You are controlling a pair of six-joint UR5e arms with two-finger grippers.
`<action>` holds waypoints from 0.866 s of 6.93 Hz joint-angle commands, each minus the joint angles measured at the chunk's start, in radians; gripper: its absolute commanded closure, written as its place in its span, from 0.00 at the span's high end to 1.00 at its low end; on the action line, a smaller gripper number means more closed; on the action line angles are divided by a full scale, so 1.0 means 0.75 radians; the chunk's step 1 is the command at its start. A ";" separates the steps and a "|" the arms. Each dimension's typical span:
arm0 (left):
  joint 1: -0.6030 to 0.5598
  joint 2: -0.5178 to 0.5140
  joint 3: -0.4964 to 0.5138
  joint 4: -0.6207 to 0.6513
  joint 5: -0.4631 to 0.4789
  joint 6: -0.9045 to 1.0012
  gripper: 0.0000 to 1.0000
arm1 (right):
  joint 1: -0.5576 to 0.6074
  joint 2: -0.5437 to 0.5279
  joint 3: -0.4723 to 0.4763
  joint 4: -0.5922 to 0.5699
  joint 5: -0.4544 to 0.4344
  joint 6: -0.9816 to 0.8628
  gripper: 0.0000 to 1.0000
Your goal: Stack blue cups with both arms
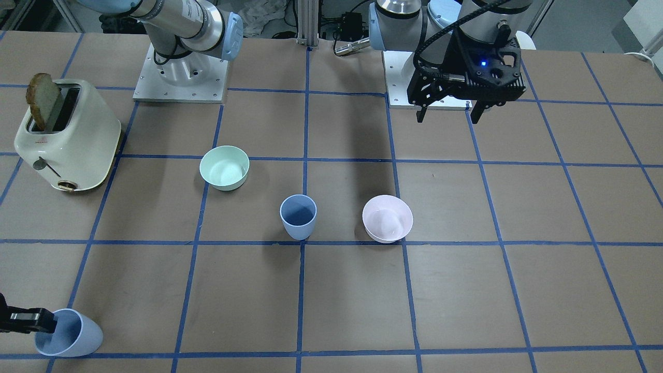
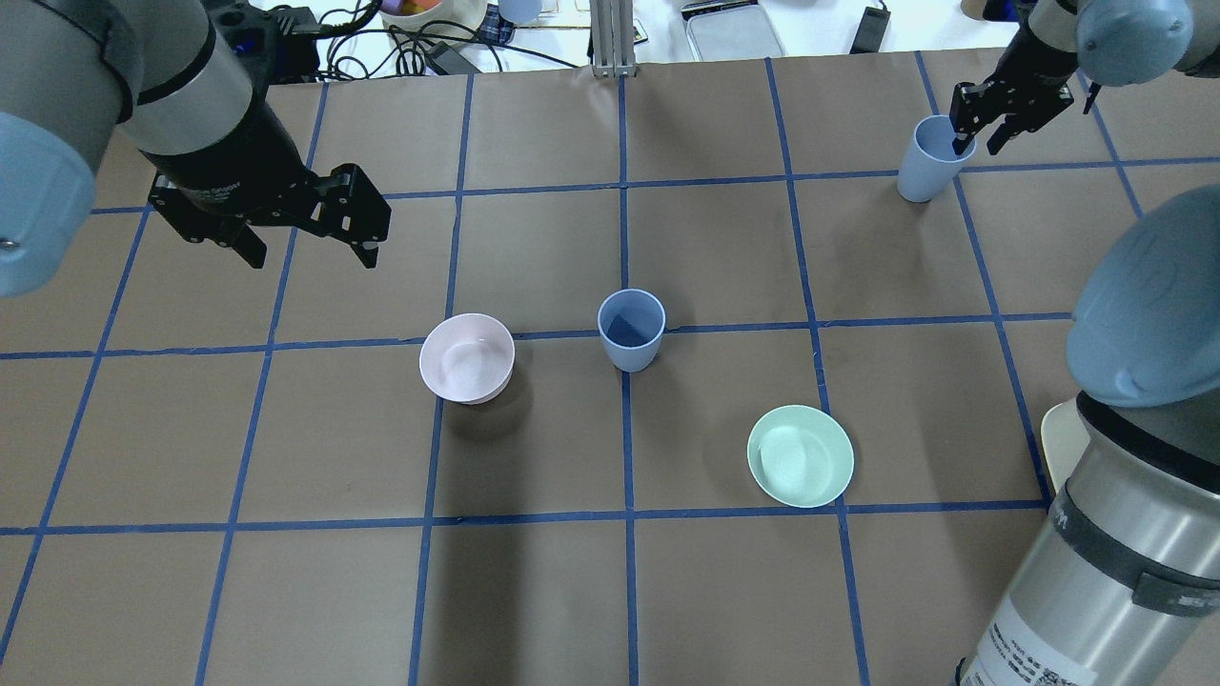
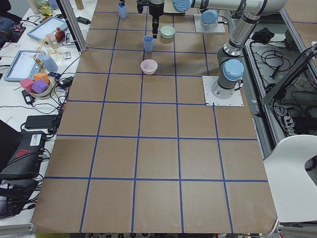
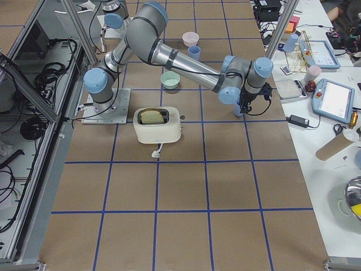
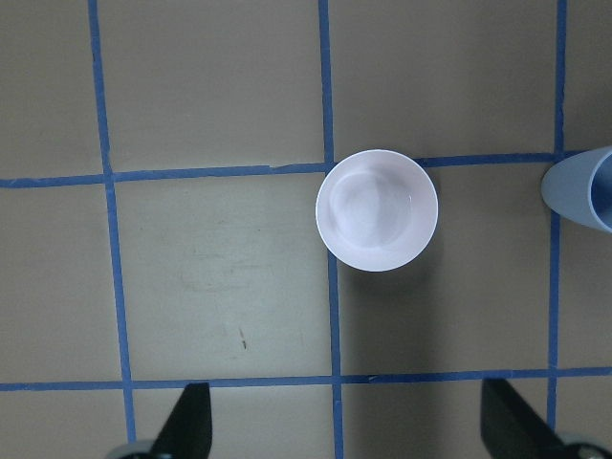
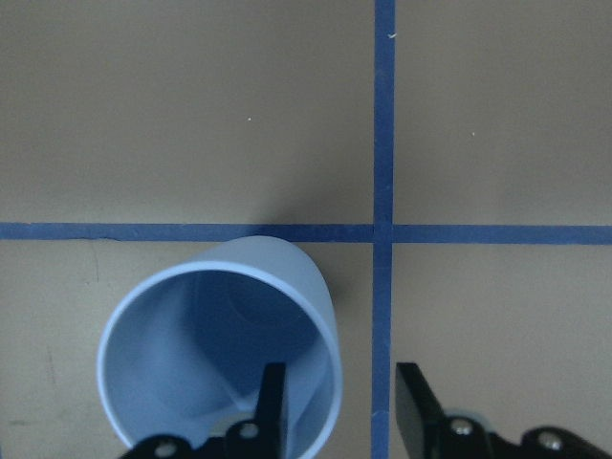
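One blue cup (image 1: 298, 216) stands upright near the table's middle and also shows in the overhead view (image 2: 630, 329). The second blue cup (image 2: 923, 162) stands at the far right corner area and shows in the front view (image 1: 70, 334). My right gripper (image 2: 972, 138) straddles its rim: in the right wrist view (image 6: 339, 402) one finger is inside the cup (image 6: 215, 368) and one outside, with the jaws apart and not pressing the wall. My left gripper (image 2: 310, 229) hangs open and empty above the table, left of and beyond the pink bowl (image 5: 376, 210).
A mint-green bowl (image 2: 800, 455) sits right of and nearer than the middle cup. The pink bowl (image 2: 467, 357) sits just left of that cup. A cream toaster with bread (image 1: 67, 137) stands near the right arm's base.
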 commanded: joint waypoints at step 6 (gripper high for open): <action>0.001 0.002 0.001 0.000 0.004 0.000 1.00 | 0.067 -0.142 -0.002 0.085 0.009 0.022 0.00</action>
